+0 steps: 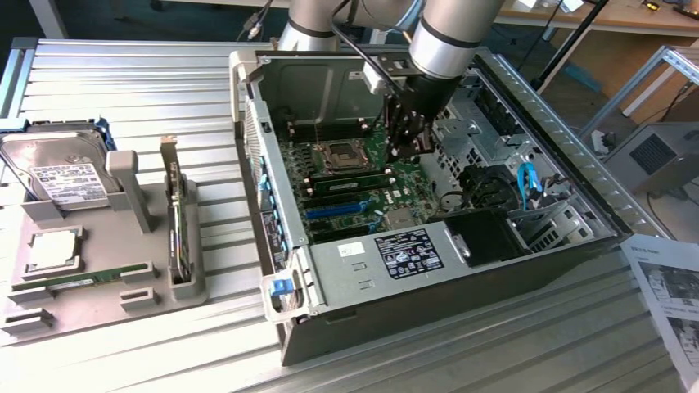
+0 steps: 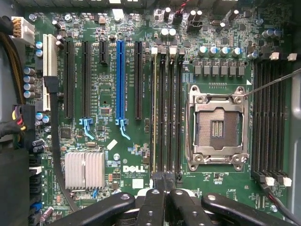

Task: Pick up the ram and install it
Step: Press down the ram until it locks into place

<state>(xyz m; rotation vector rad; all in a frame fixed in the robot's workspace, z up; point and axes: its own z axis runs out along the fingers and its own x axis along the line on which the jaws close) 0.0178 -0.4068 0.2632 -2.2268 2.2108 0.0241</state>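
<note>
One ram stick [image 1: 82, 277], long, thin and green, lies flat in the front holder of the grey tray [image 1: 153, 288] on the exterior view's left. Another green stick [image 1: 352, 176] [image 2: 154, 113] stands seated in the memory slot beside the bare processor socket [image 2: 217, 127] on the motherboard. My gripper [image 1: 395, 155] [image 2: 164, 188] reaches down into the open computer case [image 1: 327, 270], just above the ends of those memory slots. Its black fingers [image 2: 153, 202] are shut together, and I see nothing between them.
The tray also holds a hard drive [image 1: 55, 172], a square silver processor chip [image 1: 52, 250] and an upright expansion card [image 1: 175, 217]. Drive cages and cables [image 1: 525, 184] crowd the case's right side. A printed sheet [image 1: 666, 303] lies at the exterior view's right.
</note>
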